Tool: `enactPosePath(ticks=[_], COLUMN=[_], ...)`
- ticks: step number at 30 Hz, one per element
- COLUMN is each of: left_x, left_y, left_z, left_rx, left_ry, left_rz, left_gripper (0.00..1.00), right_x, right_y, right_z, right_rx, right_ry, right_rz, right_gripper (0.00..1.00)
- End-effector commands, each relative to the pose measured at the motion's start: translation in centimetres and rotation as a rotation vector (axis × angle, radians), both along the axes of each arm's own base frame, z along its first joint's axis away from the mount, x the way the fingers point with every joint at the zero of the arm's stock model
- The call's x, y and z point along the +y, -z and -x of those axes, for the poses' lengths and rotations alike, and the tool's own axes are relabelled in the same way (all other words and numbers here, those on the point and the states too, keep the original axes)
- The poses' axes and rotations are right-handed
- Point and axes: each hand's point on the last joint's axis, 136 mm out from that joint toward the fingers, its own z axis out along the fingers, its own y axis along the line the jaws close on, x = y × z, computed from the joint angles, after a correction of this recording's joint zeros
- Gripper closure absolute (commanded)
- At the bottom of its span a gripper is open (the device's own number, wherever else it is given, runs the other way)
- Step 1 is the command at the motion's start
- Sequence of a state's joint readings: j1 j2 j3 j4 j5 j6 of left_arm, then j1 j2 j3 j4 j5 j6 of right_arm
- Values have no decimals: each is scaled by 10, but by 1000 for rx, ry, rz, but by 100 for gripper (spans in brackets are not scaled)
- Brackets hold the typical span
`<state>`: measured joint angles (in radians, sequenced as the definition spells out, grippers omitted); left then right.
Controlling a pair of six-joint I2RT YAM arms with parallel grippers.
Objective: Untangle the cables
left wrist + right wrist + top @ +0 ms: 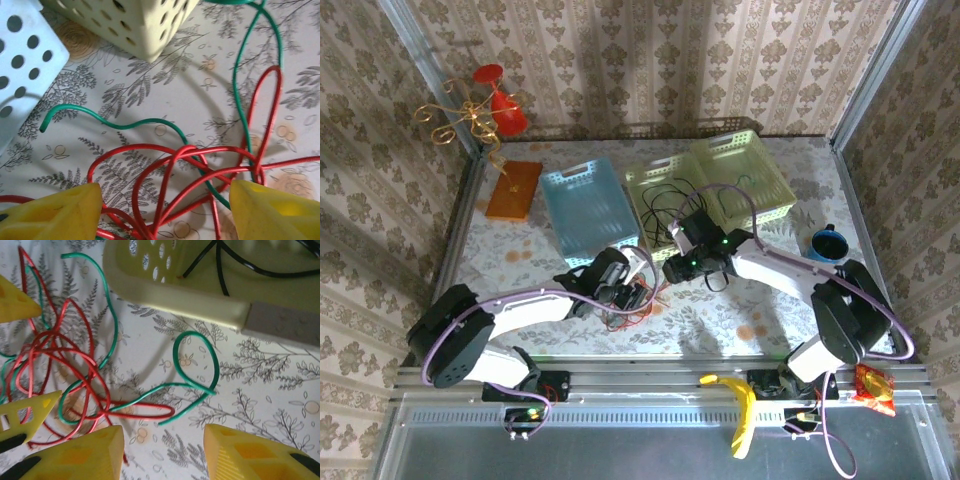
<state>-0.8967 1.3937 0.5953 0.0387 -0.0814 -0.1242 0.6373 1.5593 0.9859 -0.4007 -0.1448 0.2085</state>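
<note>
Cables sprawl across the middle of the tabletop [280, 390], and both arms reach in over them. Count them with me: four strands, one red cable [200, 152], two green cables [125, 124], one black cable [222, 270]. Red and one green are the trouble, threaded through each other in a loose heap on the patterned surface just in front of the baskets. The green throws one open loop out to the side, and one loose end lies near the blue basket [585, 205]. The black one sits apart, looped inside the nearer pale green basket [175, 292]. Baskets make three: one blue, two pale green, with the second pale green basket [750, 170] further back. Two claws on the job. The left claw [165, 200] hangs right over the red crossings, jaws standing wide, nothing pinched between them. The right claw [164, 440] hovers beside the heap, over bare tabletop near the green loop, jaws parted too, and empty. How will these handle? Thin, light and springy by the look of them. They hold their curves, so a tug on one strand will likely drag the whole heap rather than slide free. It's a narrow, slick target, so a pinch wants to close right down. Best bet, I'd say, is a free stretch away from the crossings: the green loose end or its open loop, with the other claw pinning the red.
</note>
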Motion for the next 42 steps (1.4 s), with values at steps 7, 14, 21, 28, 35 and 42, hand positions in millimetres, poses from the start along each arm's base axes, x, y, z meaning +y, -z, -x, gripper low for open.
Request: enactPosePath(ticks=[7, 14, 21, 28, 35, 42], left_x=[-14, -24, -26, -25, -29, -31], left_y=[12, 22, 32, 44, 55, 62], left_z=[-13, -9, -7, -7, -9, -9], left_rx=[-26, 1, 19, 43, 60, 65], left_ry=[-11, 29, 39, 24, 22, 20], left_rz=[-41, -40, -61, -81, -107, -116], left_gripper=[38, 45, 61, 98, 100, 100], right_x=[-2, 0, -2, -28, -61, -87], right_y=[12, 24, 31, 21, -8, -47], right_z=[-31, -36, -39, -25, -4, -4], right_rx=[-75, -67, -67, -31, 99, 131], right_ry=[11, -2, 57, 159, 255, 381], right_rz=[164, 193, 186, 83, -199, -459], right_gripper=[54, 55, 87, 98, 98, 99])
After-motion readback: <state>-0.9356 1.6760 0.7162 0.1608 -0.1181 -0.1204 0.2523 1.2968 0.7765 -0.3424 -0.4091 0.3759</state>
